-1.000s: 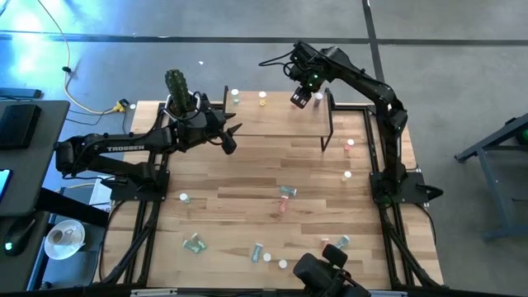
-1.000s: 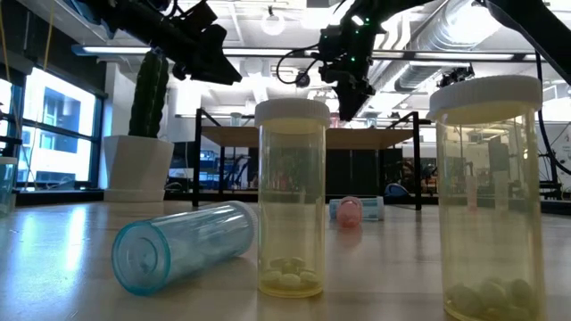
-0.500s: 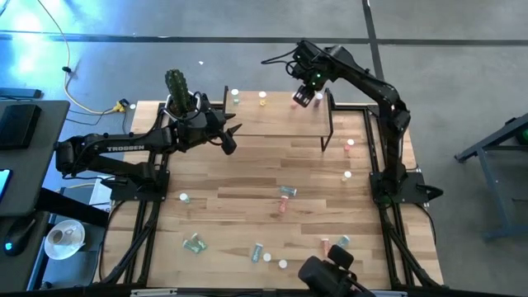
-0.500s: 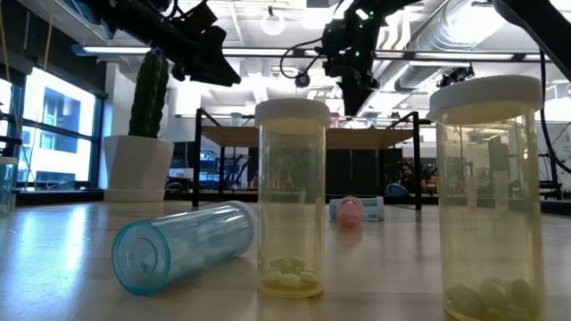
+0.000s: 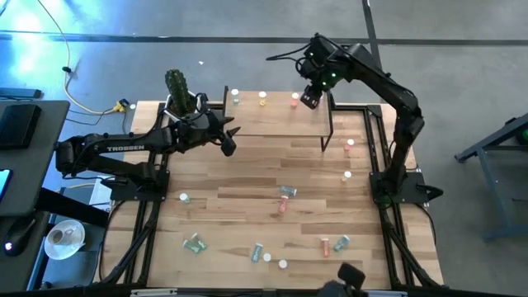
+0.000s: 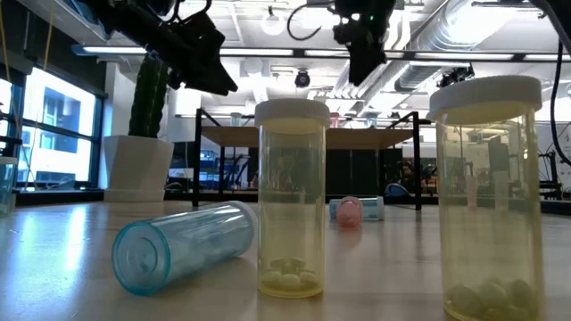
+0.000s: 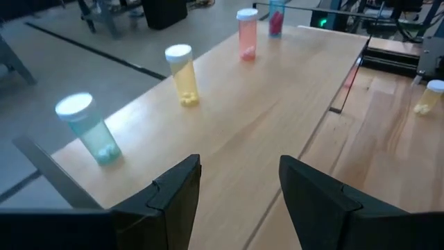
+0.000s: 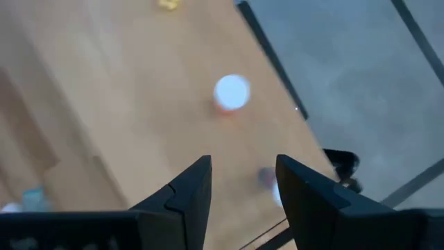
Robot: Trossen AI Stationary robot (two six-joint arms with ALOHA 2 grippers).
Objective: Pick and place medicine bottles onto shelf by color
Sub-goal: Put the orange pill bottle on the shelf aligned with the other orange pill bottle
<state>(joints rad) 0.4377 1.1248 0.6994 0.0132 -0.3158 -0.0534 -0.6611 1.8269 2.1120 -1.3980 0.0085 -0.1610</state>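
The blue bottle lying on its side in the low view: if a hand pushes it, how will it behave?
The blue bottle would probably roll, since its round wall rests on the table. It looks empty, so likely light. Its smooth clear wall may slip in a grip.

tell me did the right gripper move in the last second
Yes. In the high view the right gripper has shifted rightward along the shelf, past the pink bottle, and in the low view it has risen.
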